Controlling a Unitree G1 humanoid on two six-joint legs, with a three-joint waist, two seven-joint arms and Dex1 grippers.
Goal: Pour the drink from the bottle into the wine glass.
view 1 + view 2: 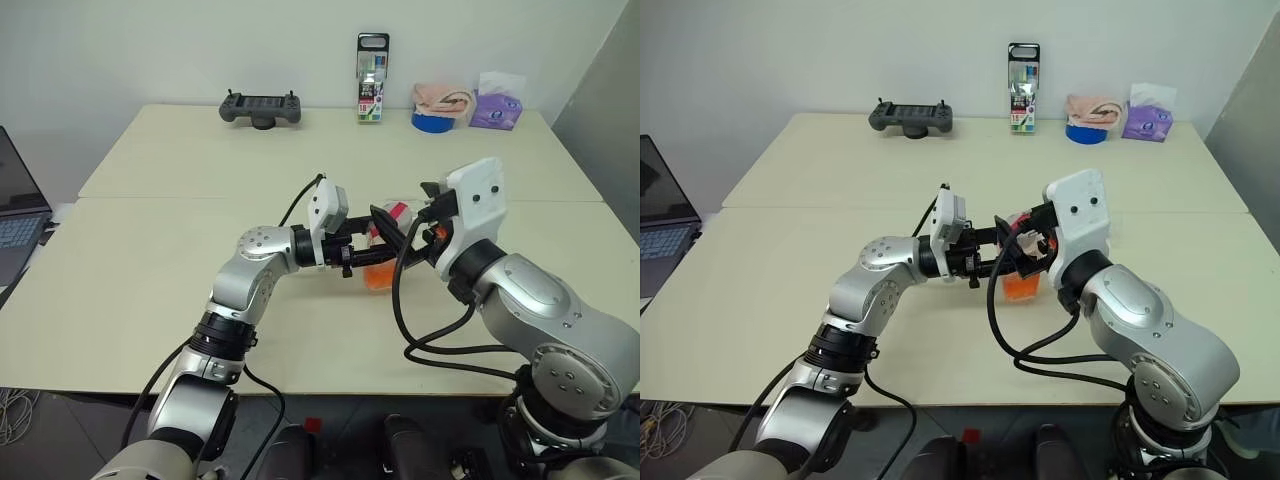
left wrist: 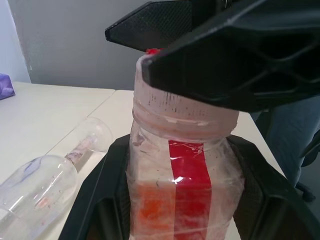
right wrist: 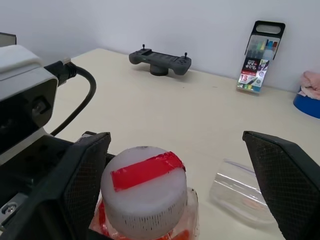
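Two claws meet over the middle of the cream table (image 1: 150, 280). The left claw (image 1: 362, 258), pointing level toward the robot's right, is clamped on the bottle (image 2: 182, 175), a clear plastic one with squarish sides and a strip of red tape down its wall. It stands upright, and the drink (image 2: 152, 210), a translucent orange-red, fills only its lower part. The right claw (image 3: 180, 185) stands wide, its textured black fingers (image 3: 82, 175) flanking the ribbed white cap (image 3: 144, 192) with its red tape stripe, not yet closed on it; that arm bends in from the right.

The wrist views add the wine glass (image 2: 47, 175), clear and rounded, lying on its side on the table just beside the bottle. The eye views show the far edge: a grey controller (image 1: 261, 108), a marker case (image 1: 372, 80), a blue tape roll (image 1: 432, 121).
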